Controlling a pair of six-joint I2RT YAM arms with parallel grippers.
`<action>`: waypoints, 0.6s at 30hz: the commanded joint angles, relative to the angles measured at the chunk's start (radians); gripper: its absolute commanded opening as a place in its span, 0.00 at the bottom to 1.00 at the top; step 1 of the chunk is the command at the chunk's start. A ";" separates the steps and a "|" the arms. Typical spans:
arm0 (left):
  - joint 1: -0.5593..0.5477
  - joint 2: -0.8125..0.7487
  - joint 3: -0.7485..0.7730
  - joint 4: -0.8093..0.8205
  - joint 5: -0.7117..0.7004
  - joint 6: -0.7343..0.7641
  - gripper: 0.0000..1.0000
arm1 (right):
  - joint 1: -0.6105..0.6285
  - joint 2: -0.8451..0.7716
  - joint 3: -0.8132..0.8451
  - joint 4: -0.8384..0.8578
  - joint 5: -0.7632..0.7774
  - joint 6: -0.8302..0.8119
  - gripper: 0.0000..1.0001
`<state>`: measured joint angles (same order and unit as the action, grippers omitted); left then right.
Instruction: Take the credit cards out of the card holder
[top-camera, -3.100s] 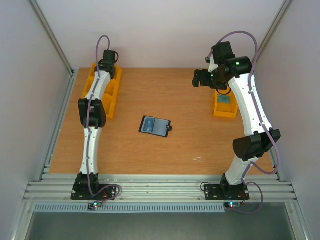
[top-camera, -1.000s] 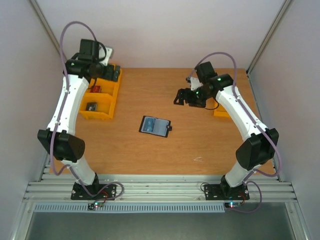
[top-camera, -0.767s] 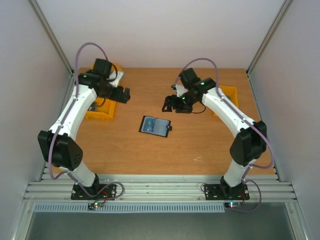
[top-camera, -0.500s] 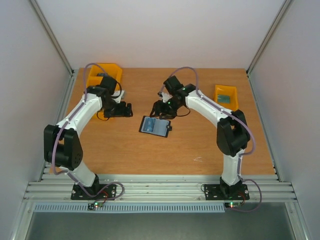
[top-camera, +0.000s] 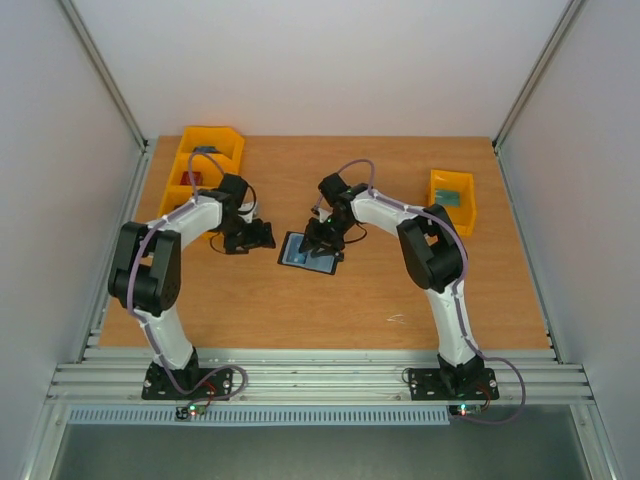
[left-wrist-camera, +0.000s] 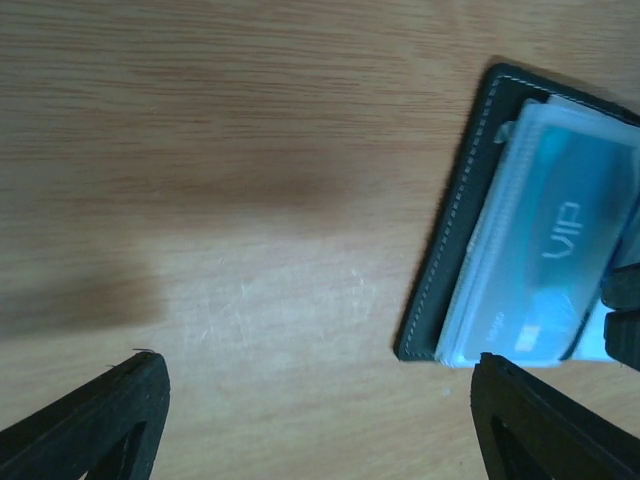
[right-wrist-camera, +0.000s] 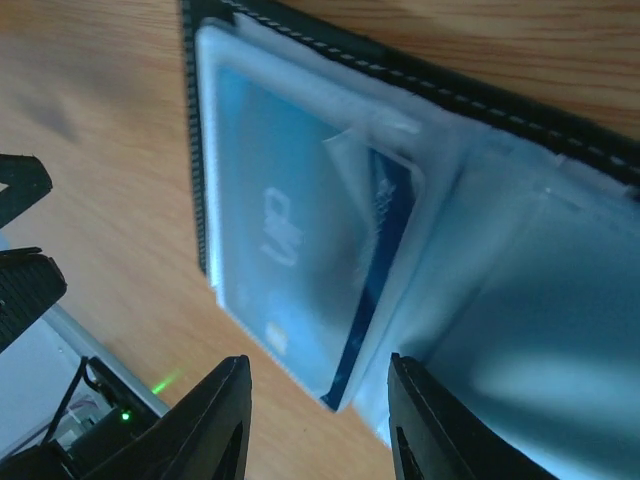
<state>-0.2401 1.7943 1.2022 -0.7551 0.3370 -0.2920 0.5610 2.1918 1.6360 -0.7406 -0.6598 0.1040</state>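
The card holder (top-camera: 308, 254) lies open and flat on the table, blue-grey panels up. A pale blue credit card (right-wrist-camera: 290, 220) marked VIP sits in a clear sleeve on its left panel (left-wrist-camera: 560, 240). My right gripper (top-camera: 322, 236) hangs just over the holder. Its jaws (right-wrist-camera: 315, 420) stand partly apart, with the sleeve's lower edge and the card's dark corner between them, touching neither finger. My left gripper (top-camera: 256, 238) is low over bare wood just left of the holder's black stitched edge (left-wrist-camera: 450, 250). It is wide open (left-wrist-camera: 320, 420) and holds nothing.
A yellow bin (top-camera: 205, 165) stands at the back left with a small red thing (top-camera: 193, 180) inside. A smaller yellow bin (top-camera: 452, 200) at the right holds a pale card (top-camera: 452, 197). Grey walls close in the table on both sides.
Both arms have swung in from the bins to the card holder. The right gripper came down over it and its jaws narrowed. The left gripper moved right, up to the holder's left edge.
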 joint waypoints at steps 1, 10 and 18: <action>-0.011 0.076 0.038 0.047 0.044 -0.020 0.82 | 0.000 0.046 0.059 -0.010 -0.025 0.001 0.37; -0.036 0.198 0.093 0.041 0.097 -0.007 0.78 | -0.013 0.117 0.079 0.037 -0.097 0.002 0.33; -0.068 0.246 0.121 0.043 0.146 0.016 0.63 | -0.013 0.150 0.114 0.165 -0.231 0.046 0.32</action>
<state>-0.2829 1.9835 1.3338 -0.7235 0.4496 -0.2970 0.5468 2.3142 1.7203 -0.6765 -0.8051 0.1123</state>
